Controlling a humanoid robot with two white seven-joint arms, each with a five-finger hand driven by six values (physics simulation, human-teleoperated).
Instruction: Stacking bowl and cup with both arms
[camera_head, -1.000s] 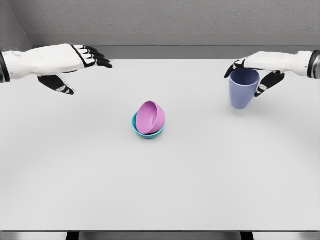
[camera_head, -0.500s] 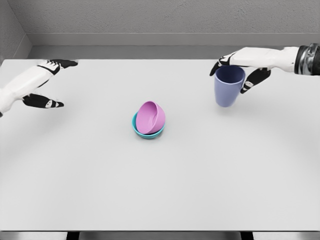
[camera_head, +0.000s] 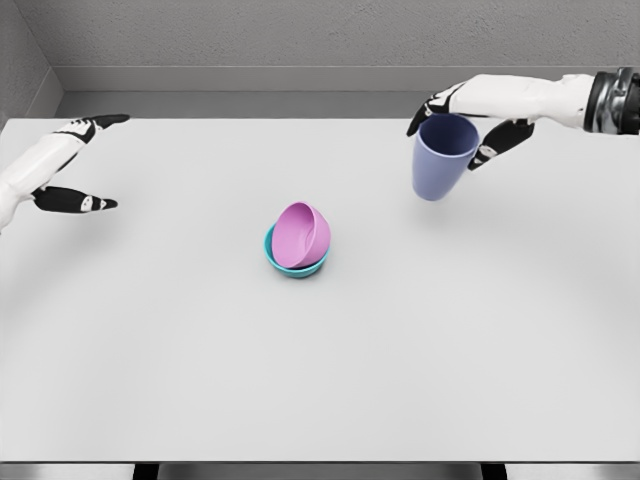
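Centre of frame: we see a teal bowl (camera_head: 283, 263) on the white table (camera_head: 330, 370), w/ a pink bowl (camera_head: 301, 235) nested in it, tilted so its opening faces upper left. Nothing else is visible inside either bowl.

Upper right: the right hand (camera_head: 470, 118) pinches a blue-violet cup (camera_head: 441, 157) at its rim, dark fingers (camera_head: 497, 144) on both sides. The cup hangs off the table, opening up, interior appears empty; it is well apart from the bowls, up and to the right.

Left edge: the left hand (camera_head: 60, 165) holds nothing, thumb and fingers spread wide.
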